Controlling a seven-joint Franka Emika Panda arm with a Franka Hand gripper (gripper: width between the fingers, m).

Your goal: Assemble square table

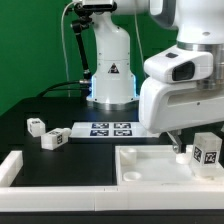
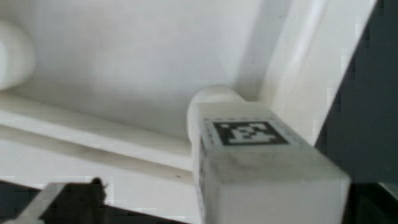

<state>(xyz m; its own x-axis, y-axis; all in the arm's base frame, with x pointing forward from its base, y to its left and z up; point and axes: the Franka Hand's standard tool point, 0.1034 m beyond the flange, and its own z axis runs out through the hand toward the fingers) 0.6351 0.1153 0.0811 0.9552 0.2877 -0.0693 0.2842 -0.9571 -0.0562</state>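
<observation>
Because the small white tagged plastic leg point(image 1: 207, 151) stands upright at the rim of the large white square plastic slab point(image 1: 150, 166) with nothing visibly clamping it, a sideways nudge from the end effector point(image 1: 188, 150) could topple or skew it. Whether it is seated in a socket: cannot tell. The slab lies hollow side up at the bench's point(image 1: 90, 152) front edge, toward the exterior view's right corner.

Wrist view: the leg is directly beneath. One dark finger point(image 2: 71, 198) stands clear of it, so the jaws are apart. Closing off-centre would drag the leg.
</observation>
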